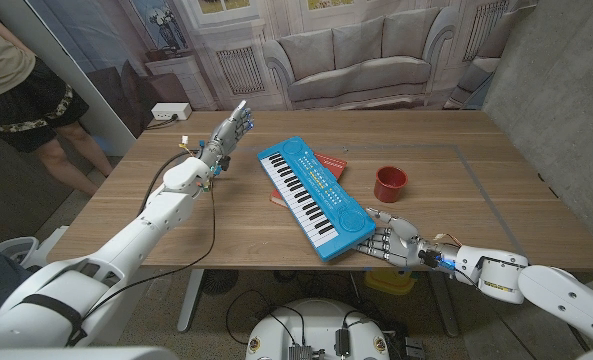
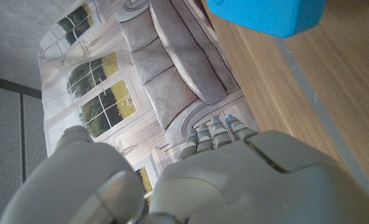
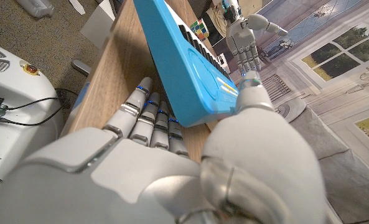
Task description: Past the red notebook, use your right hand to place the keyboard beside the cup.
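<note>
On the wooden table, right hand grips the keyboard's near end.

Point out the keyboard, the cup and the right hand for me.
keyboard (image 1: 311,198), head view, middle of the keys.
cup (image 1: 390,184), head view, red side wall.
right hand (image 1: 391,243), head view, back of the hand.

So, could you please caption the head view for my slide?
Right hand grips the blue keyboard's near end, the far end lying over the red notebook, red cup alongside.
</note>
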